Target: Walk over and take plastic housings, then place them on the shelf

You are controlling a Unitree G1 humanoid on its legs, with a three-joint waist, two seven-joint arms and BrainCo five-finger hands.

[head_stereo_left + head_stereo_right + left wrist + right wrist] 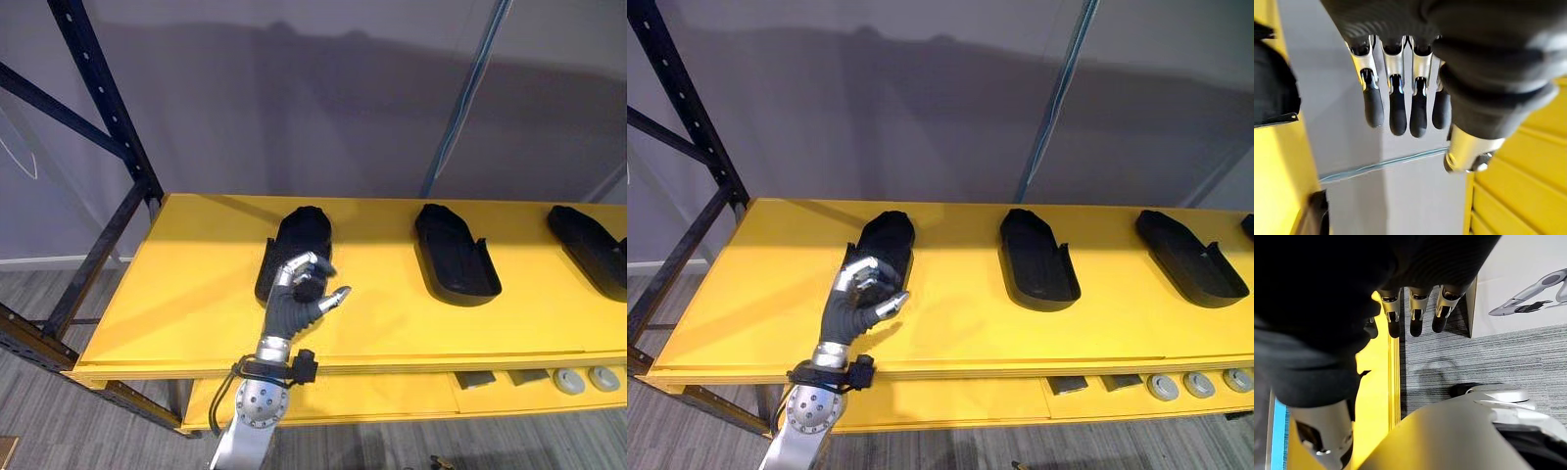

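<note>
- Three black housings lie on the yellow shelf (pixel 186 294), well apart in a row, each hollow side up, and part of a fourth shows at the right edge of the right eye view.
- The left housing (pixel 299 245) lies nearest the shelf's left end, the middle housing (pixel 457 257) to its right, and the right housing (pixel 590 251) further right again.
- The left hand (pixel 294 305) is raised over the shelf at the near end of the left housing, and overlaps that end in both eye views.
- Its fingers (pixel 1397 108) hang loose and nearly straight, with the thumb (pixel 335 297) held out to the side, and nothing lies between them. The hand is released and empty.
- In the left wrist view the edge of a housing (pixel 1273 88) shows off to one side of the fingers, apart from them.
- Whether the fingertips touch the left housing cannot be told from the eye views.
- The middle and right housings lie well apart from the left hand.
- The right hand (pixel 1415 313) hangs beside the shelf's yellow edge, over grey floor (pixel 1474 352). Its fingers (pixel 1441 308) are straight, so this hand too is released and holds nothing.
- On the lower shelf (pixel 950 401), to the right, lie grey blocks (pixel 1070 385) and round grey discs (pixel 1200 384).
- A black rack post (pixel 98 98) rises at the shelf's left end.
</note>
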